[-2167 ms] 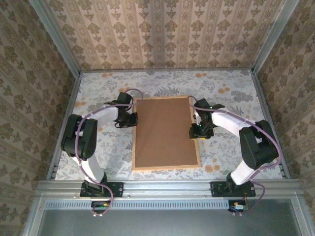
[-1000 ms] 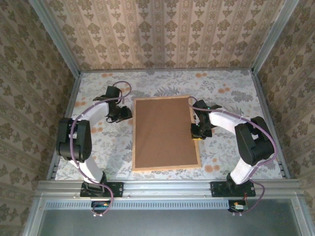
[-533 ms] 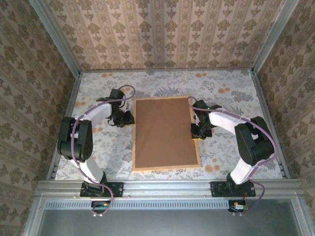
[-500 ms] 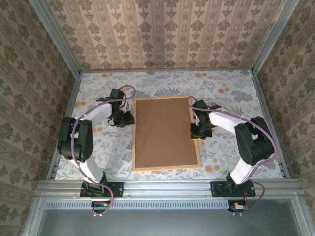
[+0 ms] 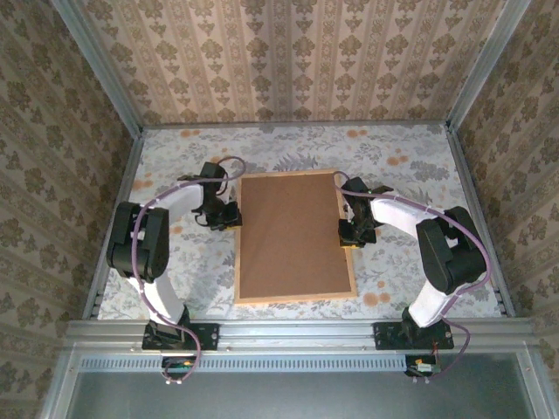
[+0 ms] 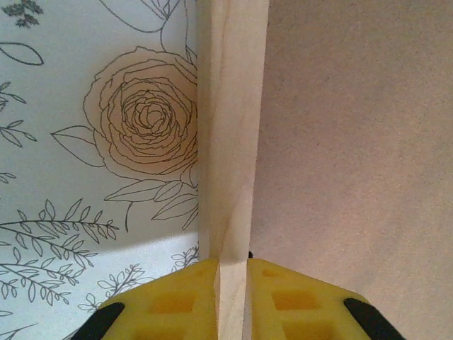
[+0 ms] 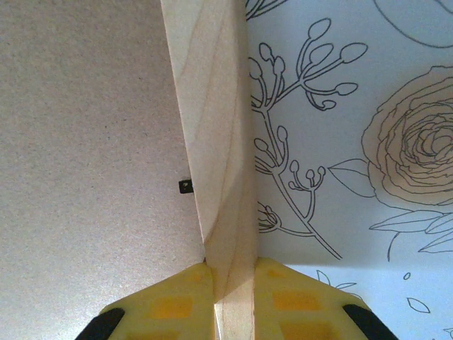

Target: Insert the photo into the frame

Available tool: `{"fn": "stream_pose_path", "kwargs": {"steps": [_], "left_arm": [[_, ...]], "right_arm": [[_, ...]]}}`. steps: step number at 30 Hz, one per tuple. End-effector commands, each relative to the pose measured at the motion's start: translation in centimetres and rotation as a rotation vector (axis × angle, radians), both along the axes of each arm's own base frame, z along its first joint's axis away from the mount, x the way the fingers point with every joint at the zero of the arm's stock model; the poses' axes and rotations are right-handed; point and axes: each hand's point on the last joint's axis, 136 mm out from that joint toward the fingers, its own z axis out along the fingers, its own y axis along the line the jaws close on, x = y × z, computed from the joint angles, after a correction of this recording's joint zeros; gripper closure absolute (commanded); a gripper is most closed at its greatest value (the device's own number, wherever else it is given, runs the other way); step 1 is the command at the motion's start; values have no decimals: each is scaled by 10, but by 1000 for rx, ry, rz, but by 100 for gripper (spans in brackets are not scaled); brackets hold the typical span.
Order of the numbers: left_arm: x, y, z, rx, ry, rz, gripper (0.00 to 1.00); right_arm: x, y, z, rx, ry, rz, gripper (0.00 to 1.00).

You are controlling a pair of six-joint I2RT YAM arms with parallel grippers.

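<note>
Note frame [image 5: 293,298] flat at mid table [image 5: 175,157], board [image 5: 293,231] up; photo presumably under board, can't confirm. Note left gripper [image 6: 231,265] back at left rail [image 6: 232,127] after swinging out over the table a second ago, jaws now tight on the wood from both sides. Note right gripper [image 7: 232,265] clamped on right rail [image 7: 212,106], newly closed. Reads as both long sides held at last, so probably set for a two-arm lift or flip. Watch for uneven pull skewing thin moulding.

The frame [image 5: 293,236] blocks the middle; the table [image 5: 288,144] lies open beyond its far edge.
</note>
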Motion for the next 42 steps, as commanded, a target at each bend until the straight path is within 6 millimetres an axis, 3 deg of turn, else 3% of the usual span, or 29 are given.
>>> {"fn": "stream_pose_path", "kwargs": {"steps": [1,28,42], "left_arm": [[-9,0,-8,3,28,-22,83],[-10,-14,-11,-48,28,-37,81],[-20,-8,-14,-1,39,-75,77]], "right_arm": [[-2,0,-12,-26,25,-9,85],[-3,0,-12,-31,33,1,86],[-3,1,-12,-33,38,-16,86]]}}
